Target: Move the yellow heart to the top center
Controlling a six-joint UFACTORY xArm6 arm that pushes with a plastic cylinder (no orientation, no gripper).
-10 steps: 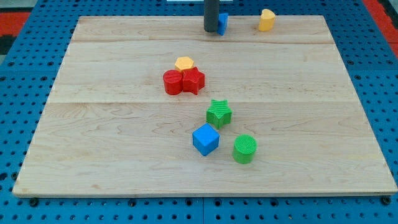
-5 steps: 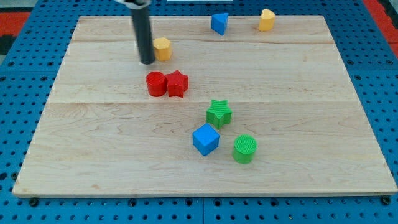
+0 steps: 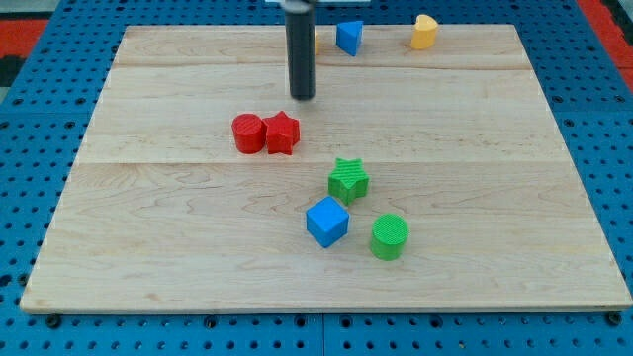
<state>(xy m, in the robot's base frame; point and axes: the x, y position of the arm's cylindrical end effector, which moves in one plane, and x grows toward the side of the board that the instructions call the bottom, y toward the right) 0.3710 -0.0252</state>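
The yellow heart (image 3: 424,32) sits at the top edge of the wooden board (image 3: 178,227), right of centre. My tip (image 3: 303,97) rests on the board well to the heart's left and a little lower, touching no block. A blue triangular block (image 3: 348,37) lies at the top centre, between the rod and the heart. A sliver of a second yellow block (image 3: 316,41) shows just behind the rod, left of the blue block; its shape is hidden.
A red cylinder (image 3: 247,133) and a red star (image 3: 282,133) touch side by side below-left of my tip. A green star (image 3: 348,180), a blue cube (image 3: 326,221) and a green cylinder (image 3: 390,236) cluster lower down, near the centre.
The rod has swung from the board's left to near top centre. The second yellow block went from beside the rod up to the top edge, left of the blue block. The heart has not moved.
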